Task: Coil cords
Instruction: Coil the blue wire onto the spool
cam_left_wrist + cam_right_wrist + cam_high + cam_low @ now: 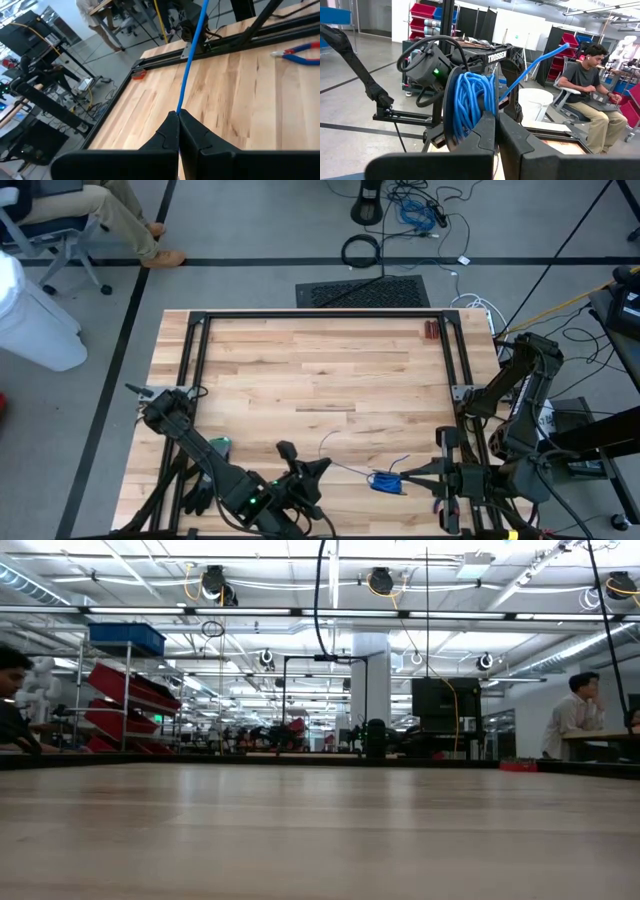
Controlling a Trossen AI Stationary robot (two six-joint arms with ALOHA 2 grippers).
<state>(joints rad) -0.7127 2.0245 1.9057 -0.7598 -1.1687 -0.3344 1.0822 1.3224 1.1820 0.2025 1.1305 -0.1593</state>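
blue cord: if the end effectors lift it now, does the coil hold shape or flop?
Likely floppy: the blue cord is thin, and its tail curves in the air above the table. Probably light, since the right end effector holds its spool pinched by the thin rim. The left end effector pinches a straight strand, so it may unwind if pulled.

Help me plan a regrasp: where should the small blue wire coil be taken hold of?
Probably across the bunched loops of the small blue wire coil, coming from the right: its thin tail runs left to the left end effector.
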